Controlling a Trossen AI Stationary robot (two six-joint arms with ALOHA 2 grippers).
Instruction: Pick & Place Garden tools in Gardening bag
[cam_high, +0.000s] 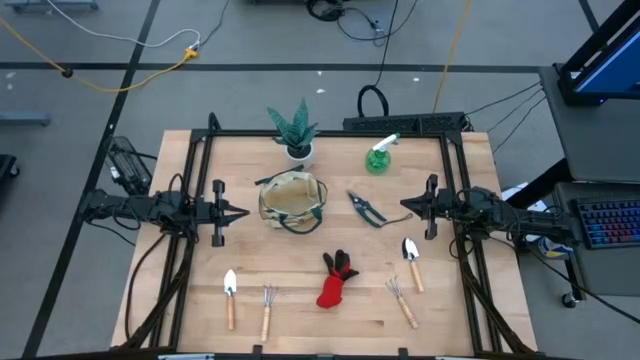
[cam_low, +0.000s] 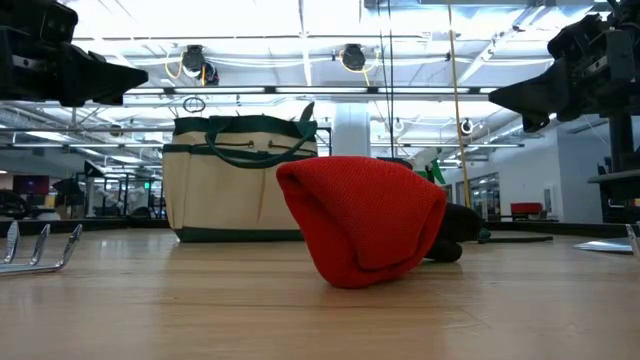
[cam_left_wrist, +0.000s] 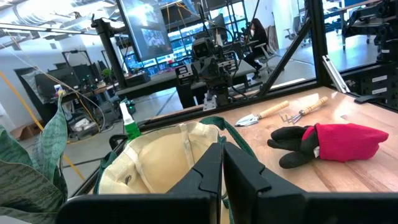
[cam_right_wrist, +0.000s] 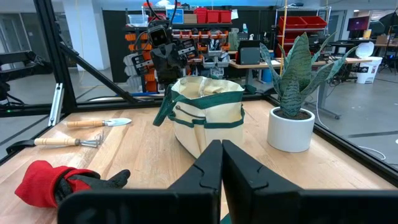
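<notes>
Item: gardening bag (cam_high: 292, 199), table centre-back, just off my L gripper (cam_high: 238, 212); jaws pinched shut, empty. R gripper (cam_high: 408, 207) likewise shut, empty. Nearest tool: pruning shears (cam_high: 367, 209), beside R gripper, long axis diagonal, betw. it and bag. R arm closer.

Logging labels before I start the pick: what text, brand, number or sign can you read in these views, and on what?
None can be read.
Gardening bag: no print visible.
Spray bottle: no readable label.
Glove: no marking visible.
Screen beyond the table: too blurred to read.
</notes>
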